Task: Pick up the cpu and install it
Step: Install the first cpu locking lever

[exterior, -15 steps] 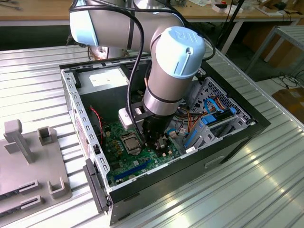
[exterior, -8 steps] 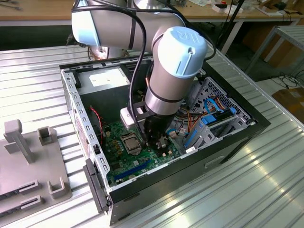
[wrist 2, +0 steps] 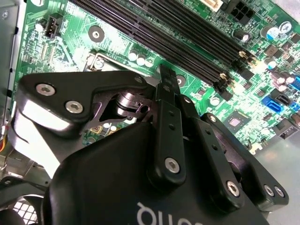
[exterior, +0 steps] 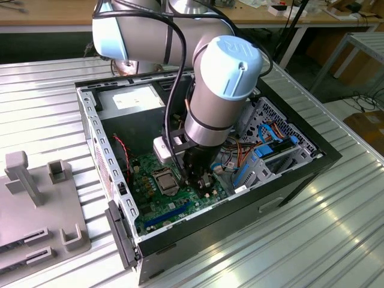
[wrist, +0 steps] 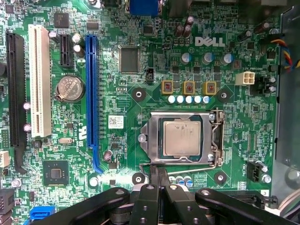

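The cpu (wrist: 182,138), a flat square chip with a silver-grey top, lies inside the metal-framed socket (wrist: 213,140) on the green motherboard (wrist: 122,154). In the exterior view the cpu (exterior: 165,179) sits in its socket just to the exterior view's left of my gripper (exterior: 200,181). My gripper (wrist: 159,174) hovers low over the board beside the socket's edge, close to the thin lever wire (wrist: 187,164). Its black fingers (wrist 2: 167,84) are pressed together with nothing between them.
The motherboard sits in an open computer case (exterior: 300,174) on a ribbed metal table (exterior: 336,240). Memory slots (wrist 2: 187,42), a blue slot (wrist: 91,93) and a white slot (wrist: 39,79) flank the socket. A drive cage with cables (exterior: 270,147) stands on the exterior view's right, a grey fixture (exterior: 36,204) on its left.
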Controlling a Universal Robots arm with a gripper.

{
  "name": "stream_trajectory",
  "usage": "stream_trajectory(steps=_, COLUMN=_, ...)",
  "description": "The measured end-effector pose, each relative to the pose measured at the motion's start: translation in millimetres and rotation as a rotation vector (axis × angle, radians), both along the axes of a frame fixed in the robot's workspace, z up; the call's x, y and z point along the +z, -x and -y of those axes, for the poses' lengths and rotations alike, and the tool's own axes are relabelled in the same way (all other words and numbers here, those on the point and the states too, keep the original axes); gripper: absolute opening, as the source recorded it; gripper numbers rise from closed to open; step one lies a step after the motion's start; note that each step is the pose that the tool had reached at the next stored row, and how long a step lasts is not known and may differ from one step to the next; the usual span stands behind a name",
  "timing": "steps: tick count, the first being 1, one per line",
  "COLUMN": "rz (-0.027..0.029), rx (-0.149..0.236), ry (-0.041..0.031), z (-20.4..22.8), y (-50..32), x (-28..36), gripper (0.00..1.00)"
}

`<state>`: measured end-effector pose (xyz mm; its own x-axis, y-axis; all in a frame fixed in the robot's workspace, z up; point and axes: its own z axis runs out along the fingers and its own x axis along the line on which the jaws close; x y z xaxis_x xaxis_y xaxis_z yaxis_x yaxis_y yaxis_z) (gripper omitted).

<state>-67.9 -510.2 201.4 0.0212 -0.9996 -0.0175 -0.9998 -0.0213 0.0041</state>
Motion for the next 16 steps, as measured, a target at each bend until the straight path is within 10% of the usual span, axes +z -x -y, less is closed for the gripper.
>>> stream_trajectory(steps=7, rz=-0.0007, rx=0.000, ry=-0.0012, z=0.0, y=0.1, x=-1.2, gripper=0.11)
stream_trajectory(steps=16, rz=-0.0037, rx=-0.001, ry=-0.0217, z=0.5, y=0.8, x=-3.2, gripper=0.11)
